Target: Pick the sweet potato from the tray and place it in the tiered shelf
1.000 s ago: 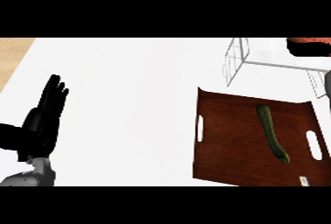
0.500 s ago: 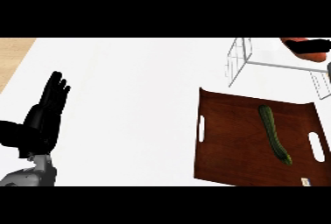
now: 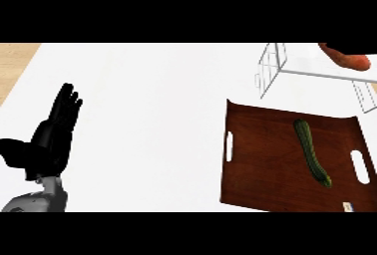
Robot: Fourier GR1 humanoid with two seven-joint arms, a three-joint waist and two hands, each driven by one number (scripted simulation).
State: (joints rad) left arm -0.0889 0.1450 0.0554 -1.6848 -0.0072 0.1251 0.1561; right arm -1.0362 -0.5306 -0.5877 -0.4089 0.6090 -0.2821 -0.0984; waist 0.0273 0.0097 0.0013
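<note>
Setting the sweet potato (image 3: pixel 347 59) down well means lowering it squarely over a tier of the tiered shelf (image 3: pixel 294 69) and letting go only once it rests on the surface, away from the thin wire edges. It shows at the far right, orange-red, above the shelf's white top. A dark shape lies against its upper side at the frame's edge; this is probably the right hand, but whether its fingers are curled or straight cannot be told. The left hand (image 3: pixel 52 137) rests at the near left over the white desk (image 3: pixel 147 99), fingers straight and together, touching nothing. On the brown tray (image 3: pixel 265 169) at the near right only a cucumber (image 3: pixel 311 152) remains.
</note>
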